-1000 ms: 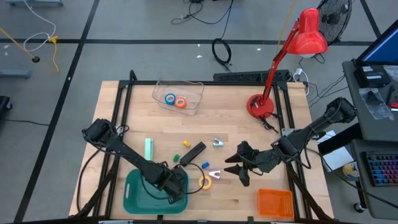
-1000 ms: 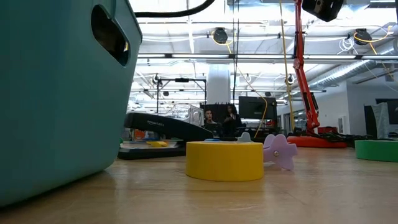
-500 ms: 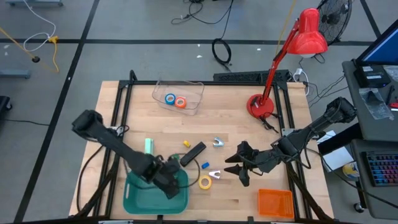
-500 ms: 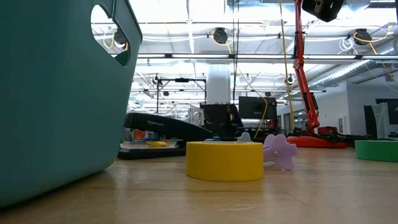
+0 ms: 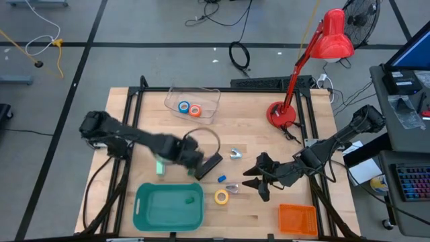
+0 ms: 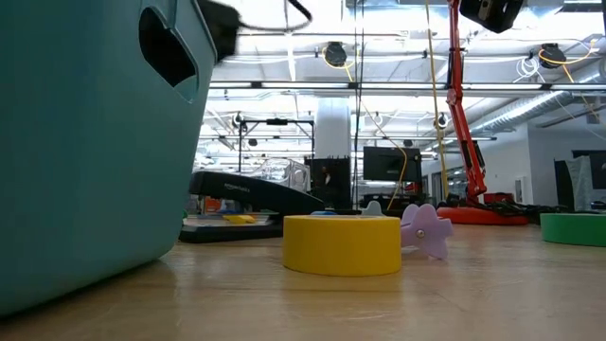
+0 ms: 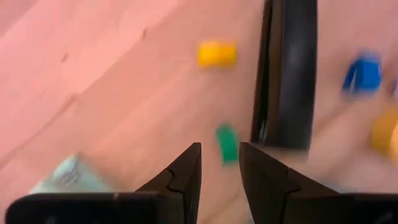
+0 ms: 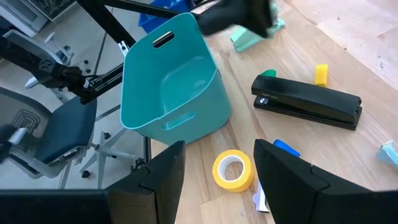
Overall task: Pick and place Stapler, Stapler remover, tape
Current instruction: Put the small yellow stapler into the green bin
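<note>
Pale wood on the tabletop (image 5: 255,134), planked and lightly grained, with a soft satin sheen. The teal bin (image 8: 168,84) looks like smooth moulded plastic, slightly shiny on its walls. The stapler (image 8: 308,102) is matt black with a faint gloss along its top. The yellow tape roll (image 8: 233,169) reads smooth and a little glossy. At the far edge, the clear bin (image 5: 193,103) is transparent plastic, and the red lamp (image 5: 329,37) has a glossy painted shade.

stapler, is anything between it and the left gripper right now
Nothing visible blocks it. The left gripper, empty, hovers just beside the black stapler; only a tiny green bit lies on the wood between them.
</note>
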Robot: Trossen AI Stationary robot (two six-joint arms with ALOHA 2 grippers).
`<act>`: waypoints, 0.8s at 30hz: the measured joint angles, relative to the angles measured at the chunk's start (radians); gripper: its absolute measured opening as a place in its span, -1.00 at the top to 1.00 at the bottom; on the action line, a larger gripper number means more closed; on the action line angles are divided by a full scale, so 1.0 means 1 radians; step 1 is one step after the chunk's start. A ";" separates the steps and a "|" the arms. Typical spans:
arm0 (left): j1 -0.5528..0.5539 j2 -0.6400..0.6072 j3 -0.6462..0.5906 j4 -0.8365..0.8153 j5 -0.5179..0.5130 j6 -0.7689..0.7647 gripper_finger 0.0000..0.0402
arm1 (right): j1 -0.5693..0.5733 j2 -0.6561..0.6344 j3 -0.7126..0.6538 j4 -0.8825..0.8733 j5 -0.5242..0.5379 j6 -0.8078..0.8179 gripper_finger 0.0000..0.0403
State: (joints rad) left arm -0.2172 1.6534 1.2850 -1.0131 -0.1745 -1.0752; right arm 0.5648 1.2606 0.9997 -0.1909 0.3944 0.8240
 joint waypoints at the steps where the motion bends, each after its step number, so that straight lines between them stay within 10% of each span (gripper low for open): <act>1: 0.040 0.008 -0.004 0.027 0.022 0.001 0.46 | 0.000 0.000 0.000 0.000 0.000 0.001 0.08; 5: 0.172 0.052 -0.016 0.140 0.144 0.053 0.46 | 0.000 0.000 0.000 0.008 0.001 0.010 0.08; 15: 0.173 0.072 -0.013 0.143 0.220 0.954 0.46 | 0.000 0.000 0.000 0.009 0.000 0.052 0.08; 24: 0.166 0.139 -0.012 0.114 0.220 1.215 0.42 | -0.001 0.000 0.000 0.025 0.059 0.055 0.08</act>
State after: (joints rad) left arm -0.0516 1.7924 1.2732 -0.8993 0.0459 0.1402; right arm 0.5642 1.2606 0.9997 -0.1661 0.4532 0.8785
